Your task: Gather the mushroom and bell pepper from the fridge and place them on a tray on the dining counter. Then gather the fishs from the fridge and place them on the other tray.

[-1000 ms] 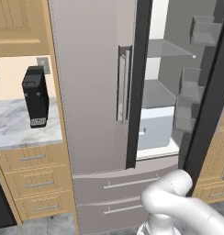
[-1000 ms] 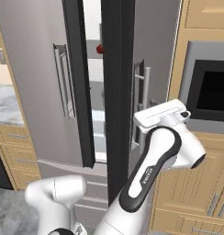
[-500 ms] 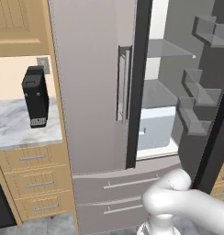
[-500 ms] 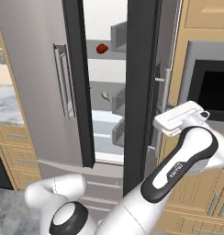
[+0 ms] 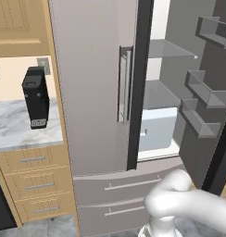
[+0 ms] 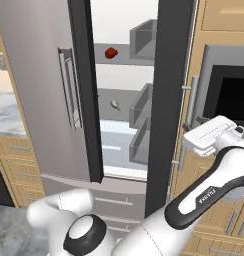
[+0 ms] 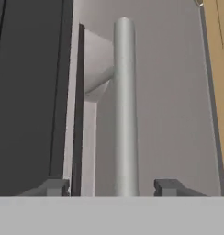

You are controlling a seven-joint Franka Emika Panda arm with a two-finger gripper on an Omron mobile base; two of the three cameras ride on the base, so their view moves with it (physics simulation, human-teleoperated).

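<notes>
Closest, in the hand view, the gripper [image 7: 111, 187] has its two dark fingertips [image 7: 54, 187] spread apart at 6 o'clock, one on each side of the upright bar handle [image 7: 124, 110] of the fridge's right door, not touching it. In the right base view the white arm [image 6: 209, 187] curves up from 7 o'clock to reach that door [image 6: 170, 100] at 3 o'clock. The door stands swung open, while the left door [image 5: 94, 83] is shut. Farther in, inside the grey fridge [image 6: 125, 115], the bell pepper [image 6: 111, 53] sits on an upper shelf at 12 o'clock. The mushroom [image 6: 114, 104] lies on the shelf below it. The fish cannot be made out.
</notes>
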